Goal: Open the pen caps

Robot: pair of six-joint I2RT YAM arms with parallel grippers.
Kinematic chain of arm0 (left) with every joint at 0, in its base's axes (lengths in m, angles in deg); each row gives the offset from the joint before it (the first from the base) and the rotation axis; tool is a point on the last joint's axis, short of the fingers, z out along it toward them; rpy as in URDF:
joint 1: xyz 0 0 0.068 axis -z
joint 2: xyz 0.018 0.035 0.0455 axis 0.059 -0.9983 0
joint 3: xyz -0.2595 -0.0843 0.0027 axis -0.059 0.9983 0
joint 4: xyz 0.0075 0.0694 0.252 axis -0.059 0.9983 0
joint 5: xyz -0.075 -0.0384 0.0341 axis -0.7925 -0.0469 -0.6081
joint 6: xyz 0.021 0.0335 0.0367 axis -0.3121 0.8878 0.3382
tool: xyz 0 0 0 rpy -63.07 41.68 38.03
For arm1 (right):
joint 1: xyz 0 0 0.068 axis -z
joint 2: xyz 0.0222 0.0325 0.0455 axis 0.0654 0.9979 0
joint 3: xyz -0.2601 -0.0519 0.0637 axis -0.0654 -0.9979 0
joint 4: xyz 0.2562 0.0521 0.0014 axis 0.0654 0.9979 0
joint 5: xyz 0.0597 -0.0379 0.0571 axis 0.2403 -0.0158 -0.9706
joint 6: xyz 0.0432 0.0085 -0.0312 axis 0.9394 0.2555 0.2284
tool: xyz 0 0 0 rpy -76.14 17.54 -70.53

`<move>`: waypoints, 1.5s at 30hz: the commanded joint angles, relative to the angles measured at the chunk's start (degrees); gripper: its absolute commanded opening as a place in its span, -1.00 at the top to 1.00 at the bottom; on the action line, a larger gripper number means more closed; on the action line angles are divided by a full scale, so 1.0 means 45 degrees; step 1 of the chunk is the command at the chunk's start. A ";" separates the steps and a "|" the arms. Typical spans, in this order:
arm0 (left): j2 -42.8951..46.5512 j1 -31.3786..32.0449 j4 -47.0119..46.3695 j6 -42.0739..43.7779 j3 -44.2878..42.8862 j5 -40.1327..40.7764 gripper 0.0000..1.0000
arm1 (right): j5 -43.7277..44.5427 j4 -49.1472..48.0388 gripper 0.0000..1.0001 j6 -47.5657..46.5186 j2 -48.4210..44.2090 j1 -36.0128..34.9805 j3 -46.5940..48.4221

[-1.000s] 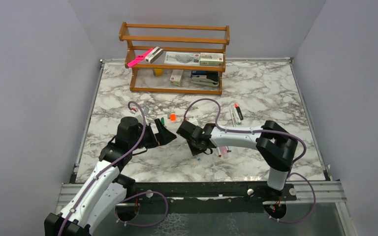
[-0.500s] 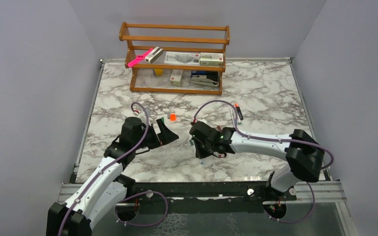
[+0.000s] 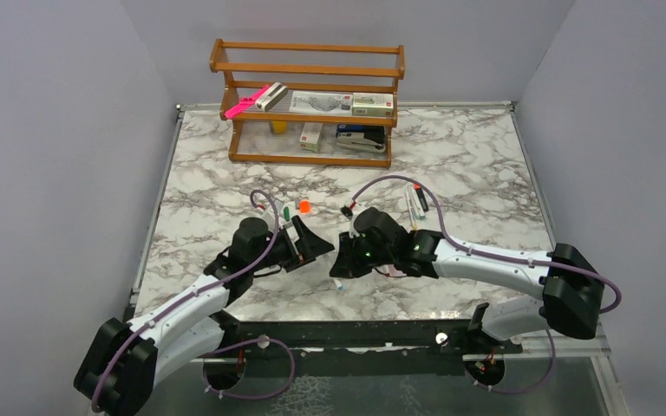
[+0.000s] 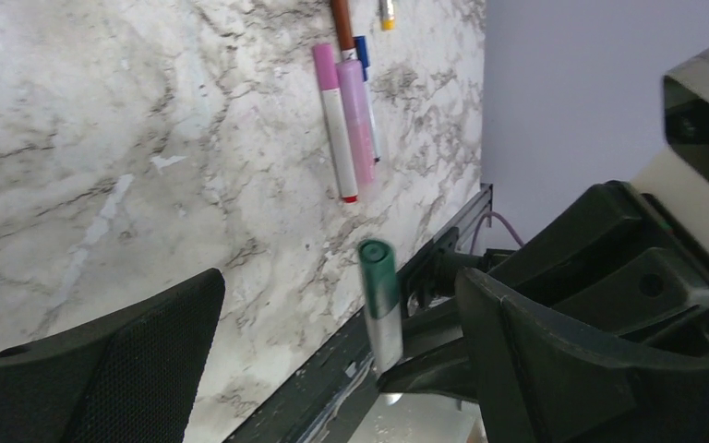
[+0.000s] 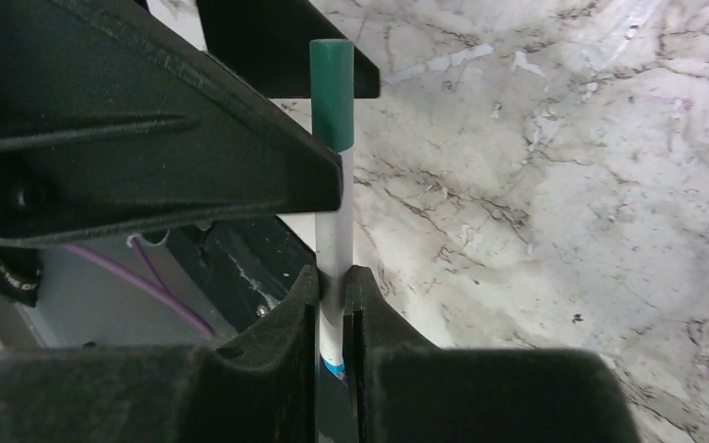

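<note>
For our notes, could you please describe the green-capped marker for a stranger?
Near the middle of the marble table, the right gripper is shut on a white-barrelled marker. Its green cap points into the open left gripper; the other markers lie flat.

The left gripper's (image 4: 340, 281) wide gap is partly blocked by the marker's (image 4: 386, 337) green cap (image 4: 378, 263); room is left beside it.

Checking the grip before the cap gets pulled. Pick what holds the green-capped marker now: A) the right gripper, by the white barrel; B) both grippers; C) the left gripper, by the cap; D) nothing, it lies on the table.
A: the right wrist view shows the right gripper shut on the green-capped marker at its white barrel, while the left gripper stands open on either side of the cap.
</note>
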 commanded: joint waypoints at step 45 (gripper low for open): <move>-0.1287 0.1942 -0.2357 -0.1362 -0.0650 0.2289 1.00 | -0.1451 -0.1620 0.93 0.0754 0.1748 0.0113 0.0055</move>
